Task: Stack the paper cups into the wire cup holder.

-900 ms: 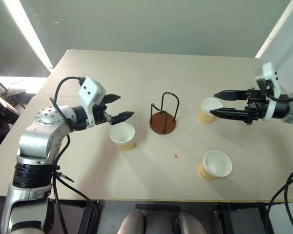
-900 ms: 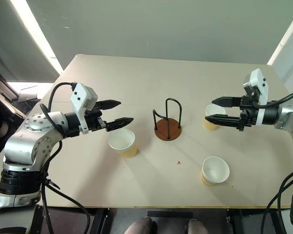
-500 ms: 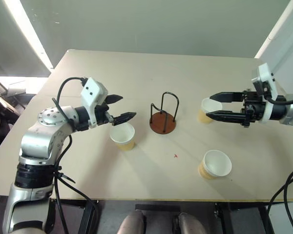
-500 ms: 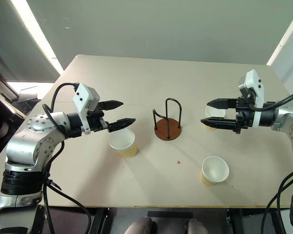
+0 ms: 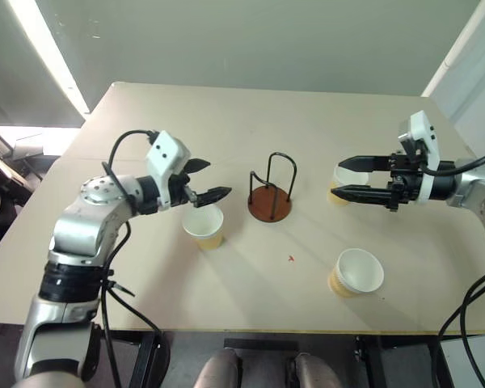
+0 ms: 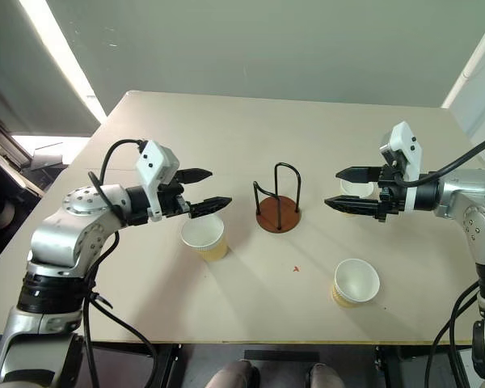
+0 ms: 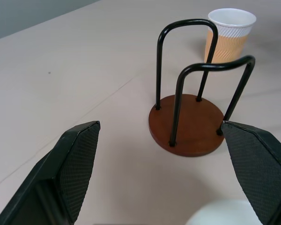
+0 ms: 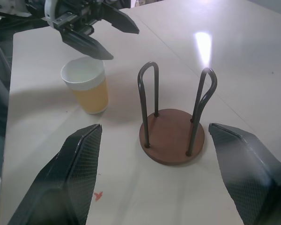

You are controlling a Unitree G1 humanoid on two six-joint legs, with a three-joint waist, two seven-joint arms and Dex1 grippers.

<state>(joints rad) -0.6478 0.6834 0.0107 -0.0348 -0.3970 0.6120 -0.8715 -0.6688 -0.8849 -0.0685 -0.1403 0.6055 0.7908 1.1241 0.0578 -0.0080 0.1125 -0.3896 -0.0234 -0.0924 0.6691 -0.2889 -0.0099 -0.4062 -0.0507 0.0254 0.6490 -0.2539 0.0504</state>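
Observation:
The wire cup holder (image 5: 270, 202), a reddish-brown disc with black wire loops, stands empty at the table's middle. One paper cup (image 5: 204, 226) stands upright left of it, just below and before my open left gripper (image 5: 218, 178), which points at the holder. A second cup (image 5: 345, 179) stands right of the holder, partly hidden behind the fingers of my open right gripper (image 5: 336, 179); whether they touch it I cannot tell. A third cup (image 5: 357, 272) stands nearer the front right. The right wrist view shows the holder (image 8: 173, 136), the left cup (image 8: 86, 86) and the left gripper (image 8: 103, 28).
The beige table (image 5: 250, 121) ends a little in front of the third cup. A small red mark (image 5: 290, 259) lies on the table in front of the holder.
My left gripper has moved right, over the left cup toward the holder. My right gripper has moved left, its tips now past the far cup. Both stay open; no cup has moved.

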